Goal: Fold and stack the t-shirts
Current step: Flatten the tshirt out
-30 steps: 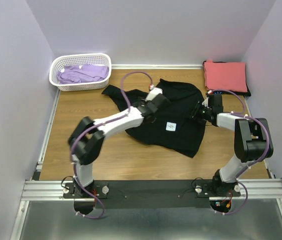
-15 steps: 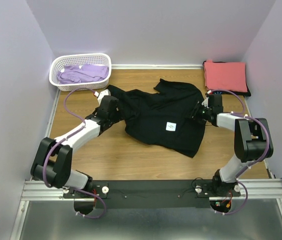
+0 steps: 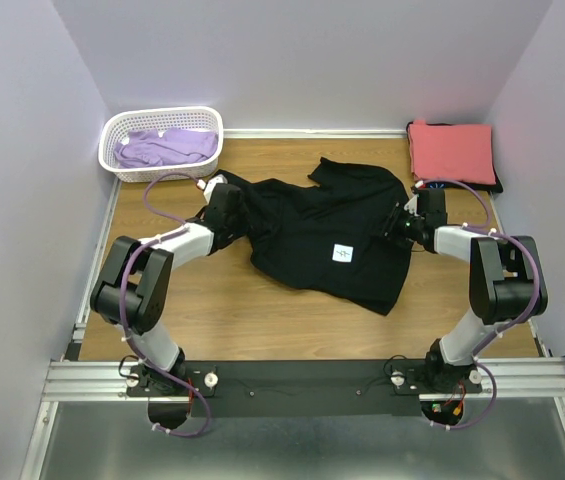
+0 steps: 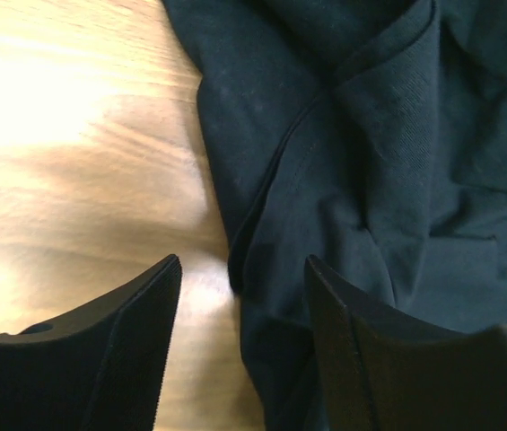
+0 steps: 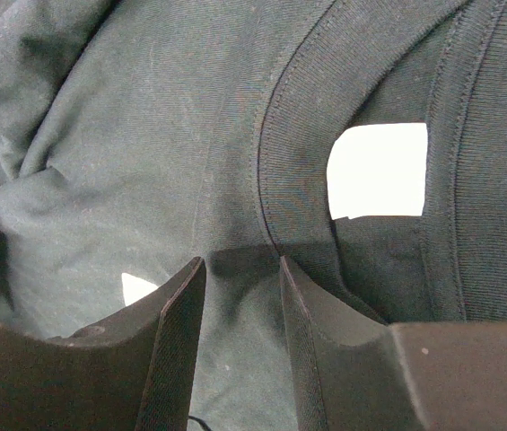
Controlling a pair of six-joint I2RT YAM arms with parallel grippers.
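Note:
The plain black t-shirt (image 3: 322, 240) lies crumpled and spread in the middle of the table. My left gripper (image 3: 224, 195) is open at the shirt's left edge. In the left wrist view (image 4: 244, 265) its jaws straddle the hem, one finger over wood and one over black cloth (image 4: 370, 162). My right gripper (image 3: 399, 222) rests on the shirt's right side. In the right wrist view (image 5: 241, 260) its jaws stand narrowly apart beside the ribbed collar (image 5: 298, 135). A folded coral-red t-shirt (image 3: 451, 150) lies at the back right on a dark one (image 3: 497, 185). A lavender t-shirt (image 3: 167, 148) lies in the basket.
The white lattice basket (image 3: 122, 165) stands at the back left corner. White walls close the table on the left, back and right. A white label (image 3: 342, 253) shows on the black shirt, and a white neck tag (image 5: 379, 171) shows inside the collar.
My left arm has swung from over the shirt's middle to its left edge and now sits low there. The right arm and the shirt have not visibly moved.

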